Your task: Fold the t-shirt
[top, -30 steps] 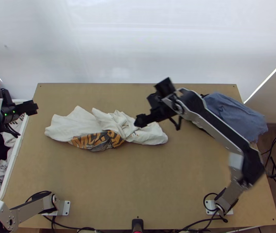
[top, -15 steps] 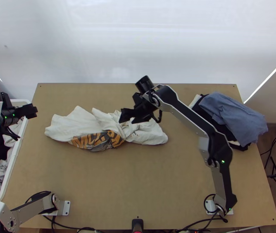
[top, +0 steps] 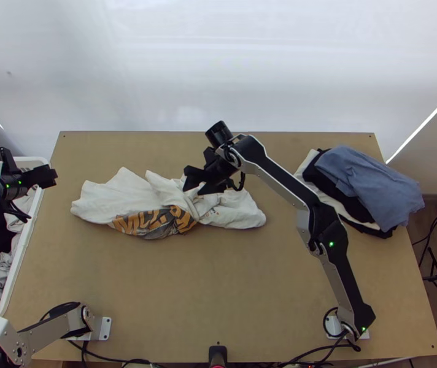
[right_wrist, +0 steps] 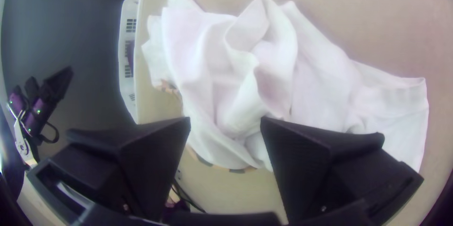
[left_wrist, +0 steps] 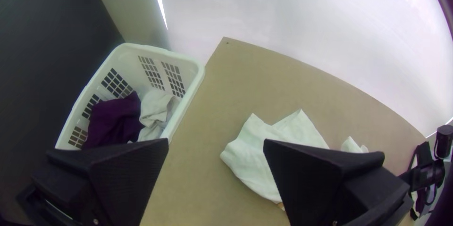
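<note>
Untangling comes first, I'd say, with the t-shirt (top: 126, 199) bunched toward ten o'clock on the table (top: 218, 282), so the right gripper (top: 192, 191), fingers apart over it, should pinch a loose edge, the left gripper (left_wrist: 216, 142) gaping too.

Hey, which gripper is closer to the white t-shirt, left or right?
Right. The right gripper is open over the bunched middle of the t-shirt, while the left gripper is out by the white basket.
</note>
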Motion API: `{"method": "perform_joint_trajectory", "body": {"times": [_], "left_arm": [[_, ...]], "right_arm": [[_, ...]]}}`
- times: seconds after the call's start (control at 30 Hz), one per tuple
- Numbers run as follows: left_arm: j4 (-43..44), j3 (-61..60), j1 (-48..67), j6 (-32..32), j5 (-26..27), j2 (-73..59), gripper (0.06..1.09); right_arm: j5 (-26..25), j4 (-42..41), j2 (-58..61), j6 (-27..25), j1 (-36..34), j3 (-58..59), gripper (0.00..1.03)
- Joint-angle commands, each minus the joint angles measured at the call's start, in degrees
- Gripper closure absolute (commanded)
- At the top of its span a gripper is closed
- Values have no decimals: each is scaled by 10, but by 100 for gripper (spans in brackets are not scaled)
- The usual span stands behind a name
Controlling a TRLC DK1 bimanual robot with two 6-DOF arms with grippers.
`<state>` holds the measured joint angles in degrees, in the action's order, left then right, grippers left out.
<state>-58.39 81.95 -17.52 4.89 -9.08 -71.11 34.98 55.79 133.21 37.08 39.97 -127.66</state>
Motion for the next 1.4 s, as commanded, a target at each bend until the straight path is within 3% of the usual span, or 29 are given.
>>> {"method": "perform_joint_trajectory", "body": {"times": [0.0, 0.7, 0.77, 1.0, 1.1, 1.23, 1.37], "left_arm": [[6, -3, -4, -1, -1, -3, 11], [17, -4, -1, -1, 0, -20, 11], [17, -2, -1, -1, 0, -22, 11], [18, 2, -1, -1, -1, -25, 11], [18, 3, -4, -4, -1, -26, 11], [18, 2, -9, -5, -1, -26, 11], [18, 0, -9, -5, -1, -25, 11]], "right_arm": [[4, 2, 13, 8, -1, -1, 34], [-7, 11, -15, 12, -9, 46, 34], [-8, 11, -10, 11, -9, 44, 44], [-8, 11, 28, 9, -7, 10, 45], [-20, 11, 38, 8, -5, -2, 57], [-26, 7, 44, 6, -2, -8, 58], [-34, 0, 44, 4, -1, -11, 68]]}}
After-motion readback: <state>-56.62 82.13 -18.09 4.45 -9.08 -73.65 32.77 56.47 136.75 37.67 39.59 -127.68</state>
